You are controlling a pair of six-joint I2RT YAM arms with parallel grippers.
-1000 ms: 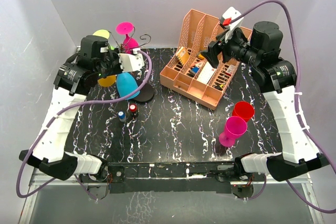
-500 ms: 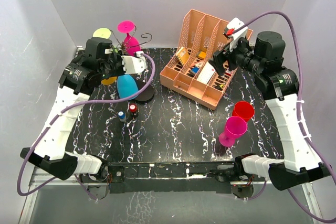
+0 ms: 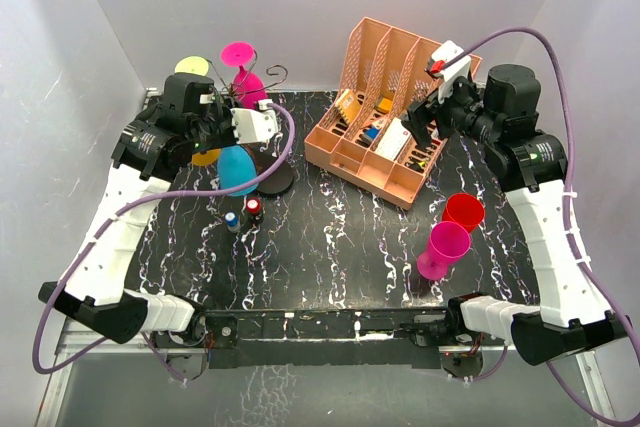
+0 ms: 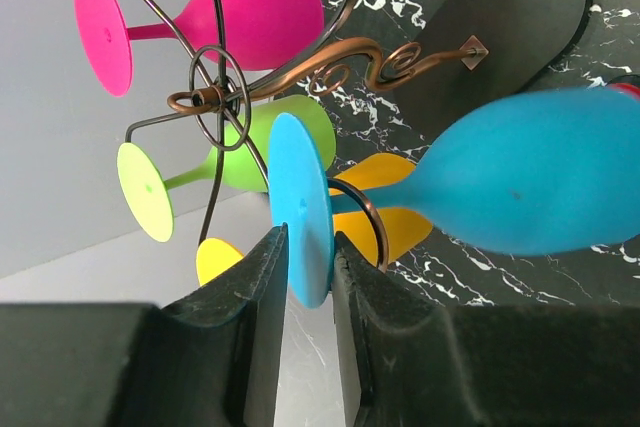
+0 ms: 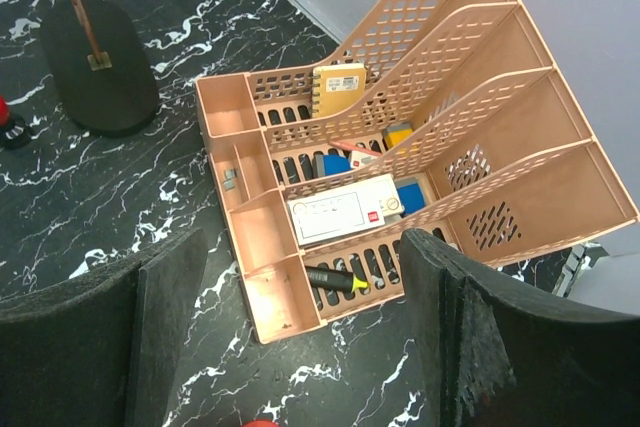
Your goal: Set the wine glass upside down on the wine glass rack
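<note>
My left gripper (image 4: 309,277) is opening around the foot disc of the blue wine glass (image 4: 540,172), one finger to each side of the disc. The glass hangs tilted with its bowl lowest, over the table (image 3: 330,237) beside the flat base of the wine glass rack (image 4: 215,97), at about 10 o'clock on the table in the top view. A curled wire arm of the rack crosses the stem just behind the foot; I cannot tell whether it carries any weight.

Against half a second ago the left arm has barely moved — the blue bowl sits a touch lower and further toward 9 o'clock. A pink glass (image 4: 255,17), a green glass (image 4: 290,137) and a yellow glass (image 4: 405,232) hang on the rack as before.

My right gripper (image 5: 305,277) is spread wide and holds nothing. It hovers over the peach file organiser (image 5: 400,147) at 1 o'clock — drawn back slightly toward 3 o'clock since a second ago. A red glass (image 3: 463,212) and a magenta glass (image 3: 443,247) stand unmoved at 4 o'clock.
</note>
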